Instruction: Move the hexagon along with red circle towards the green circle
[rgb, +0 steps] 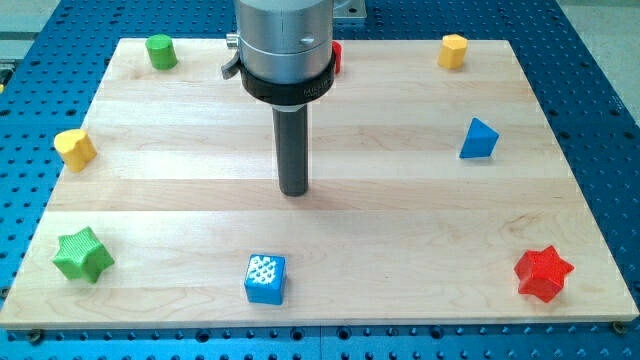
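The green circle block (160, 51) stands at the board's top left. The yellow hexagon block (453, 50) stands at the top right. The red circle block (337, 57) is at the top centre, mostly hidden behind the arm's grey body; only its right edge shows. My tip (294, 191) rests on the board near the centre, well below the red circle and far from the hexagon and the green circle. It touches no block.
A yellow heart block (75, 148) lies at the left edge. A green star (83, 254) lies at bottom left, a blue cube (266, 278) at bottom centre, a red star (543, 272) at bottom right, a blue triangle (479, 138) at right.
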